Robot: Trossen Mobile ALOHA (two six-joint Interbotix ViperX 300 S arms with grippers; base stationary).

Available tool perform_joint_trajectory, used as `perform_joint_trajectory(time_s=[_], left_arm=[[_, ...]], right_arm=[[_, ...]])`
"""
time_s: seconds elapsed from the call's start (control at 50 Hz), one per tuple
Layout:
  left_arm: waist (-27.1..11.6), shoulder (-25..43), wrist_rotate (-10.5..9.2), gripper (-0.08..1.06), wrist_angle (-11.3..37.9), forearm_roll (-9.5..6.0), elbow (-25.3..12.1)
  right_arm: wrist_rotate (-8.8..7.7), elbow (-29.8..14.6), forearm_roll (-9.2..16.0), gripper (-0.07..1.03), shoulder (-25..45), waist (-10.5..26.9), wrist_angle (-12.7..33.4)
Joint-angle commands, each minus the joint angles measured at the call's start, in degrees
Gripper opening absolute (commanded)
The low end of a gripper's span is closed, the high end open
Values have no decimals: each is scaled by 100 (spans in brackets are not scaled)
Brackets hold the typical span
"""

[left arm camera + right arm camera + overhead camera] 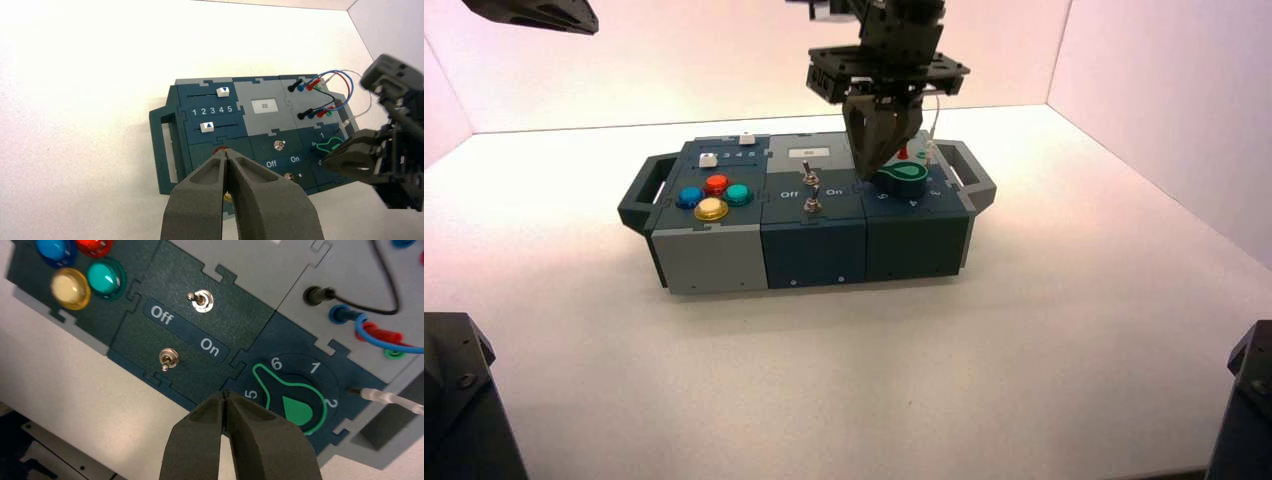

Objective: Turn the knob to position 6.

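The knob [292, 400] is a teal-green teardrop dial at the right end of the box [814, 240], ringed by numbers. In the right wrist view its pointer tip lies between the 5 and the 6. My right gripper [226, 396] is shut on nothing, its tips by the 5 mark just beside the pointer. From above, that right gripper [879, 165] hangs at the knob [911, 175] on its left side. My left gripper [227, 152] is shut and empty, held high over the box's left end; its arm [529, 12] shows at the top left.
Two metal toggle switches [200, 301] [167, 360] sit by the Off/On lettering. Blue, red, yellow and teal push buttons [713, 196] fill the left block, with two sliders [222, 92] behind. Coloured wires [327, 82] plug in behind the knob. White walls enclose the table.
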Motion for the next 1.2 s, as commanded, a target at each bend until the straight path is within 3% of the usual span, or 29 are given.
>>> perform_joint_trajectory(time_s=[0.02, 0.36, 1.2], left_arm=[[26, -18, 18, -3, -62, 0, -105], [35, -62, 18, -3, -53, 0, -105], [132, -62, 62, -3, -62, 9, -105]], right_arm=[[26, -185, 18, -2, -35, 0, -62], [35, -308, -88, -2, 26, -229, -97], [18, -545, -246, -2, 281, -246, -18]])
